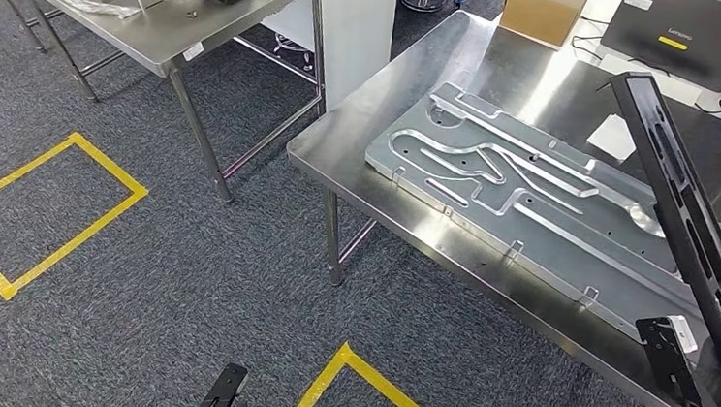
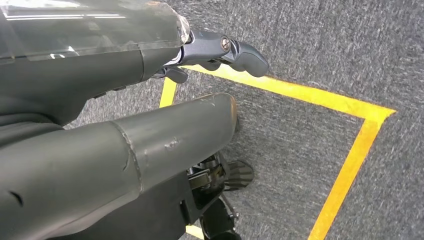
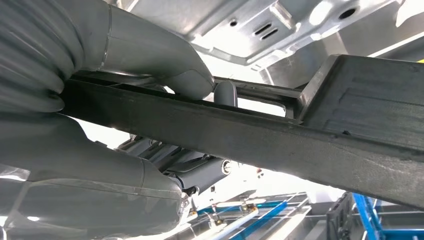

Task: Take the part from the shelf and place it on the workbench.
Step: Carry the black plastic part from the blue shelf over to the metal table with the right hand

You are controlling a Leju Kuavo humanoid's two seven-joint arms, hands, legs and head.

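My right hand (image 3: 125, 125) grips the black part (image 1: 682, 205) near its lower end, thumb and fingers clamped across its edge. The part stands tilted at the right of the frame above the desk (image 1: 503, 69), long axis running from lower right up to upper left. It looks rigid, long and probably top-heavy; holding nearer mid-length would steady it. My left hand (image 2: 220, 50) hangs over the carpet, fingers apart, holding nothing.
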